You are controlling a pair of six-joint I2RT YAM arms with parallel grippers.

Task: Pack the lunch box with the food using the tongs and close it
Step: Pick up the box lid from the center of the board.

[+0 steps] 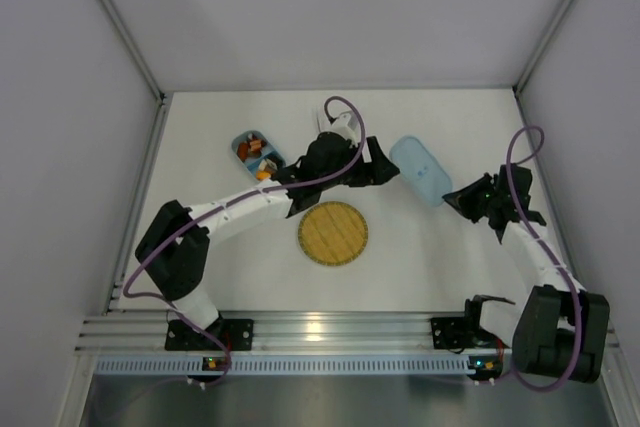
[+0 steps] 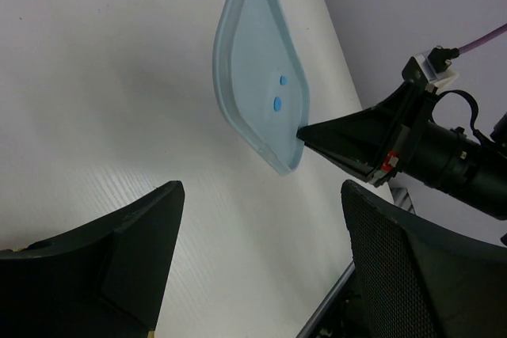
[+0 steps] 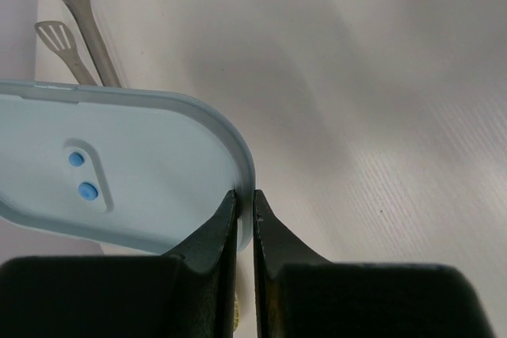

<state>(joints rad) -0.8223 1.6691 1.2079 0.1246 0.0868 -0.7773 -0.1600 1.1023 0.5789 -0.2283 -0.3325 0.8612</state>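
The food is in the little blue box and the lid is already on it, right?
The food is in the lunch box, but the lid is off it, lying well apart, its edge pinched in the right gripper. The top external view shows this.

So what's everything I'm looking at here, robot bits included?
lunch box: one, light blue, open, left of centre on the table
food: several small pieces, orange, brown and white, inside the lunch box; exact count unclear
lid: one, light blue with two blue dots, right of centre, apart from the box
plate: one, yellow woven, round, mid-table
tongs: one pair, silver, slotted tips showing beyond the lid in the right wrist view
table: one, white
left gripper: one, black, open, facing the lid
right gripper: one, black, shut, tips at the lid's edge
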